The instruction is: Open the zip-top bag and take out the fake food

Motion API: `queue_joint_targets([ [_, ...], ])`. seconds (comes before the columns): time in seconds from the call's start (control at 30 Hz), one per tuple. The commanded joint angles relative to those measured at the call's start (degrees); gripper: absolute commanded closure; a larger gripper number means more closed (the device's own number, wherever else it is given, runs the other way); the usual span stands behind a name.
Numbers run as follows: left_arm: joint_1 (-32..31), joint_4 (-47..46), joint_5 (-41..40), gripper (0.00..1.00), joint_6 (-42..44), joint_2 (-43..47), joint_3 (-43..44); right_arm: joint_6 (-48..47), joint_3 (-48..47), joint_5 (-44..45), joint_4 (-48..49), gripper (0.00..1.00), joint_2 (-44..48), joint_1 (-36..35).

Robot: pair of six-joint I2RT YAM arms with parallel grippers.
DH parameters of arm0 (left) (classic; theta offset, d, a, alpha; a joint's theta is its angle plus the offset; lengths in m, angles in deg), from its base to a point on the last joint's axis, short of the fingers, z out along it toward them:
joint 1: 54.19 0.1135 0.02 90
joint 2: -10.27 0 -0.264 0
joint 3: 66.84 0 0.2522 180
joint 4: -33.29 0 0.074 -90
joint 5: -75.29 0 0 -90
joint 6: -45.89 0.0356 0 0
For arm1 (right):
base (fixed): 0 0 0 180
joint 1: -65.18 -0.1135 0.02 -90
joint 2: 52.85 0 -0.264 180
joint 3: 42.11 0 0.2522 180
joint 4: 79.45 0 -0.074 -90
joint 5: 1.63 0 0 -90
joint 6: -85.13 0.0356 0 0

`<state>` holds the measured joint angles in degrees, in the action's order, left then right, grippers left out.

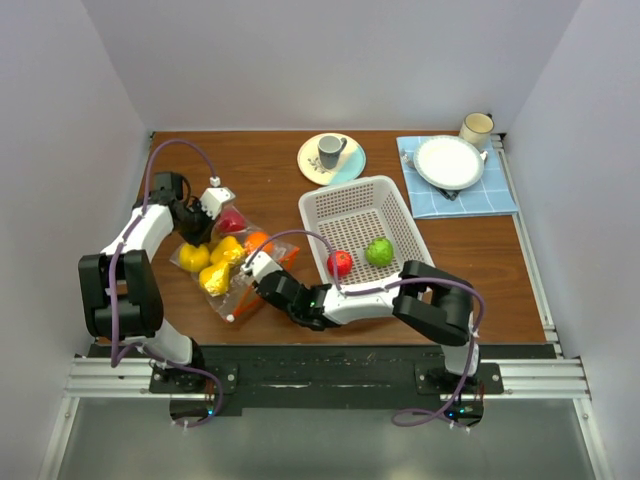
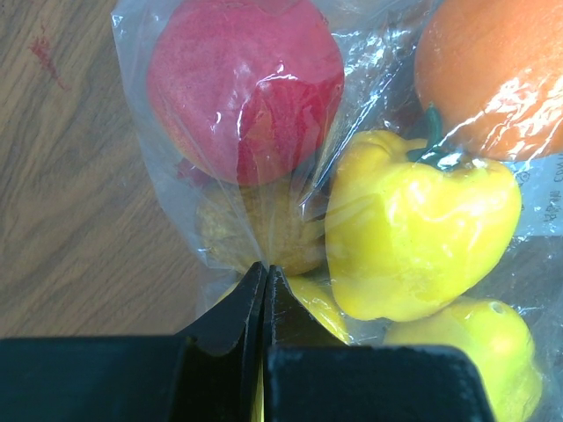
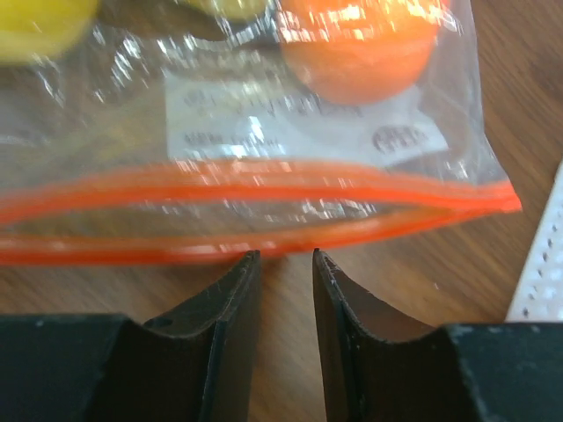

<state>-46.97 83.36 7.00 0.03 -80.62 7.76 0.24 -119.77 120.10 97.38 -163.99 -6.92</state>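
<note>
Bag: the clear crinkly plastic zip-top bag (image 1: pixel 222 262) lies on the brown wooden tabletop (image 1: pixel 480 270), just left of the white perforated plastic basket (image 1: pixel 350 187). Its orange-red zip strip (image 3: pixel 264 180) faces the near edge. The two tracks stand apart along most of their length, so the mouth looks open.

Food: most of the glossy plastic fake food (image 2: pixel 413 237) sits inside the bag: a red fruit, an orange, a yellow pepper and other yellow pieces. A red piece (image 1: pixel 340 262) and a green piece (image 1: pixel 379 251) lie in the basket.

Left fingers (image 2: pixel 233 321): pressed almost together at the bag's far closed end, seemingly pinching the film.

Right fingers (image 3: pixel 224 308): parted by a narrow gap, empty, low over the tabletop, just short of the strip.

Risk: a gap this narrow may catch both tracks and press the mouth shut. It may also push the slack strip away. If the left pinch holds only thin film, it could slip, and the whole bag would slide with any pull. Round pieces could roll off once free.

In the way: the basket wall is just beside the right arm, which limits its swing. The loose film over the pieces hides where a grip would land.

Around: a pale plate (image 1: pixel 345 170) with a grey cup (image 1: pixel 329 151) stands behind the basket. A blue cloth (image 1: pixel 500 200) carries a white plate (image 1: pixel 450 162) with a cream mug (image 1: pixel 476 128) beside it. All are well apart from the bag.
</note>
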Motion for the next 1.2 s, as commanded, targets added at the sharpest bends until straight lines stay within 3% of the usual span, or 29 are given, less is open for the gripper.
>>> queue_joint_targets([
  [0.0, 0.42, -0.81, -0.45, 0.99, 0.86, 1.68, -0.28, 0.25, -5.36, -1.22, 7.24, 0.64, 0.13, 0.11],
  [0.33, 0.42, -1.25, 0.08, 0.99, 1.04, 0.81, -1.07, 3.51, -7.64, -3.16, 8.75, 0.56, -3.91, 0.46],
  [0.43, 0.42, -1.16, 0.17, 0.99, 1.21, 0.72, -1.07, 4.65, -7.04, -3.95, 9.97, 0.28, -4.44, 1.08],
  [0.47, 0.51, -1.16, 0.17, 0.99, 1.39, 0.72, -1.16, 4.74, -6.77, -4.21, 11.02, 0.04, -4.79, 1.34],
  [0.5, 0.51, -1.16, 0.17, 0.99, 1.39, 0.72, -1.25, 5.26, -6.5, -4.13, 12.86, 0.01, -5.14, 1.52],
  [0.83, 0.51, 0.24, 1.22, 0.99, 1.48, 0.63, -1.51, 6.24, -8.43, -6.24, 19.91, 0.01, -9.19, 4.86],
  [1.17, -4.32, -1.68, 0.0, 0.99, 0.86, 2.3, -9.06, 2.73, -13.71, -3.96, 21.49, 0.01, -11.21, 4.95],
])
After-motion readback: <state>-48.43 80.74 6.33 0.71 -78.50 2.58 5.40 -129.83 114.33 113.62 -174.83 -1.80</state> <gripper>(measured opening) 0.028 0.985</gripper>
